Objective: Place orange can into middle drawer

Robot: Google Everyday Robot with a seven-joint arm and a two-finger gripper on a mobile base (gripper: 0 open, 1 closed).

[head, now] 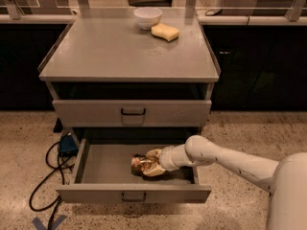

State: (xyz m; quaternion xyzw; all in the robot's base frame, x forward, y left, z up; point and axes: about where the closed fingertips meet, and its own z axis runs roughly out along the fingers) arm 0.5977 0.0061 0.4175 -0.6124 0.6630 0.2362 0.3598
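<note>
Camera view: my arm (225, 159) reaches in from the right, low to the floor, and my gripper (149, 163) sits inside the middle drawer (103, 166), which is pulled out. My two fingers (153, 153) lie one on each side of the orange can (139, 163) and are opening, so I am letting go of the can. The can is low in the drawer, roughly in the middle of its width, with bare gray floor to its left. I cannot tell whether it touches that floor. Its skin is shiny gold-orange with dark brown markings (too small to read as any word or brand).

I count one can, one white bowl (147, 17) and one pale yellow sponge (165, 31). The bowl and sponge are on the cabinet top (120, 54) near its far edge, with the sponge just beside the bowl on the right. No lettering shows on either.

There are two gray drawer fronts: the upper drawer front (91, 113), which is closed, and the front of the open drawer below it. Each has one small dark loop handle at its centre, the upper handle (133, 111) and the lower handle (133, 196).

On the speckled floor to the left, a black cable (45, 178) loops away from a blue box (67, 143) beside the cabinet. One blue tape mark (48, 222) is at the bottom edge.
</note>
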